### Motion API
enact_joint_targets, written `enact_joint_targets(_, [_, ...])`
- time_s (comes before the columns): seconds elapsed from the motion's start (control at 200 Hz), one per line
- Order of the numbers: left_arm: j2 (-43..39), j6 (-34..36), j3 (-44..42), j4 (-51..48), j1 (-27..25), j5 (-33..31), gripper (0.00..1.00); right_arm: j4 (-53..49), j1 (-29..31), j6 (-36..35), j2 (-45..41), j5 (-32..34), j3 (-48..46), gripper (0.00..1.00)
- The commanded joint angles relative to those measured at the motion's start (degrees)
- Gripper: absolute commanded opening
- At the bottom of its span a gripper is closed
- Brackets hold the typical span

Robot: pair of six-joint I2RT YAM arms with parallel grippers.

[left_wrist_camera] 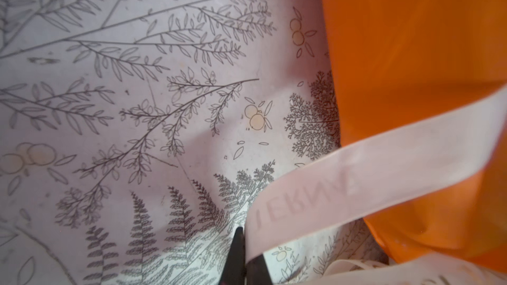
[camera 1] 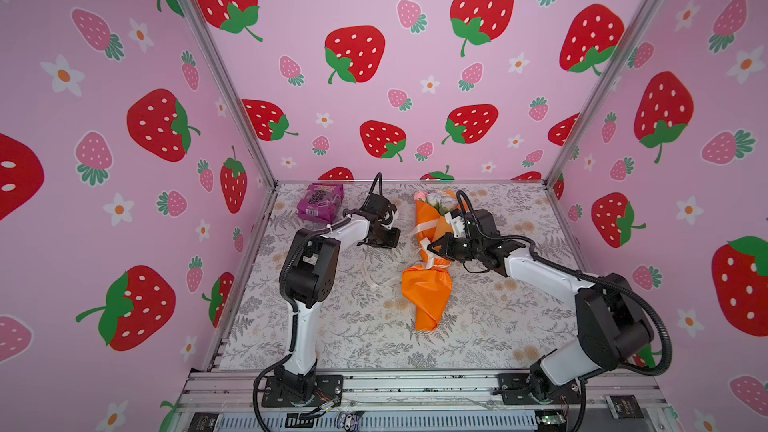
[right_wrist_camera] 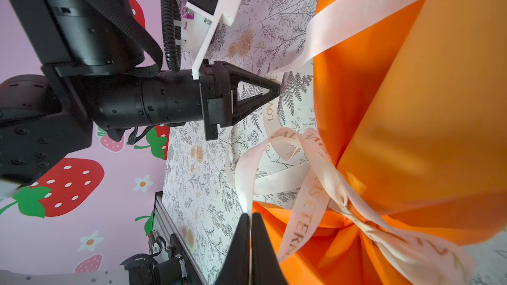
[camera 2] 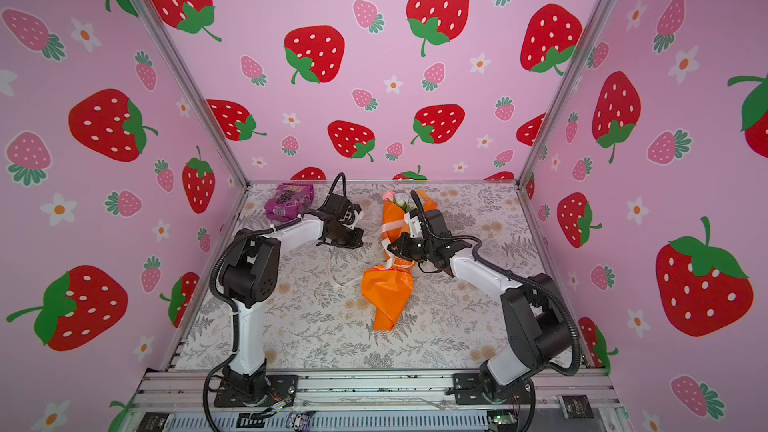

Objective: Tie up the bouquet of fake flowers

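I have left gripper (left_wrist_camera: 244, 242) and right gripper (right_wrist_camera: 251, 216) each clamped on a cream ribbon (left_wrist_camera: 370, 171) strand beside the waist of the bouquet (camera 1: 428, 288), ready to cinch the knot

On the table (camera 1: 374, 347), packet (camera 1: 320, 202) lies behind-left of bouquet (camera 1: 427, 288).

One bouquet of fake flowers (camera 1: 428, 288), one cream ribbon (right_wrist_camera: 301, 206) and one purple snack packet (camera 1: 319, 202) share a single tabletop (camera 1: 498, 326) with two grasping tools: the left end effector (right_wrist_camera: 276, 88) and the right end effector (right_wrist_camera: 251, 223).
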Motion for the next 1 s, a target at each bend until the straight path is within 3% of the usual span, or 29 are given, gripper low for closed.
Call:
enact_joint_targets(0.0, [-8.9,-3.2,-3.8,2.4,0.0,1.2,0.01,1.3,-1.1,1.6,-0.7,2.1,-1.6,0.09])
enact_joint_targets(0.175, [-24.5,-6.1,-15.4,7.6,0.0,0.5,0.00,4.0,-2.4,3.9,-1.6,2.9,-2.7,0.09])
enact_joint_targets(0.325, [-35.6,-2.8,-25.0,15.5,-1.1,5.4,0.00,5.4,-3.2,4.6,-0.5,1.2,-1.4,0.09])
enact_joint_targets(0.51, [-45.5,11.2,-34.7,24.6,-5.8,11.6,0.00,6.6,-3.4,5.2,1.0,-0.8,0.6,0.09])
enact_joint_targets(0.62, [-51.3,24.3,-40.2,30.7,-10.7,14.5,0.01,6.6,-3.4,5.1,1.2,-1.7,1.0,0.09])
enact_joint_targets(0.685, [-52.5,30.5,-39.9,28.7,-13.9,13.2,0.01,6.5,-3.4,4.8,1.1,-1.5,0.8,0.09])
enact_joint_targets(0.845, [-48.0,43.9,-32.5,12.1,-19.9,10.4,0.02,6.4,-3.4,4.4,1.7,-2.6,1.0,0.09])
enact_joint_targets(0.995, [-41.8,56.1,-25.4,-0.8,-27.6,1.6,0.05,6.0,-3.5,3.5,2.0,-3.3,1.4,0.09])
